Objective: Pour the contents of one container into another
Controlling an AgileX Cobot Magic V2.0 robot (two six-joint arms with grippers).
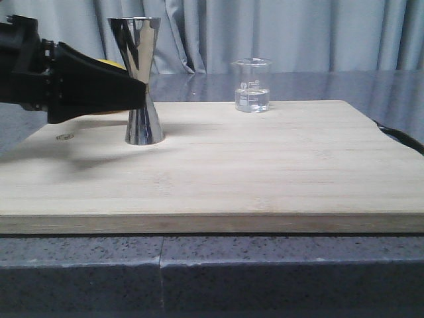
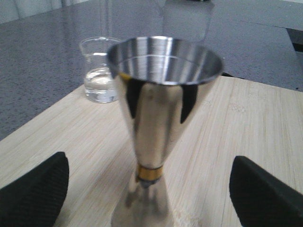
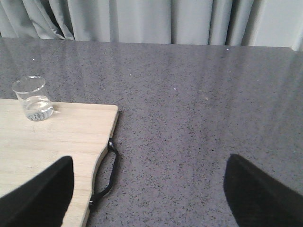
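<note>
While the jigger (image 1: pixel 143 79) stands upright between the wide-open left hand's (image 2: pixel 149 189) fingers (image 2: pixel 33 191), untouched, the beaker (image 1: pixel 252 86) sits well apart.

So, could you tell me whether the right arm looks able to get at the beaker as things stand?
Probably yes. The beaker stands alone at the board's far edge, the right end effector is open, and nothing lies between them; the jigger stands well aside.

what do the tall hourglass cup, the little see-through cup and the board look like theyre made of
Tall hourglass jigger: polished steel, apparently; mirror reflections, gold waist band. Small clear beaker: likely glass; transparent, white markings, clear liquid inside. Pale cutting board: wood or bamboo; matte, straight grain.
</note>
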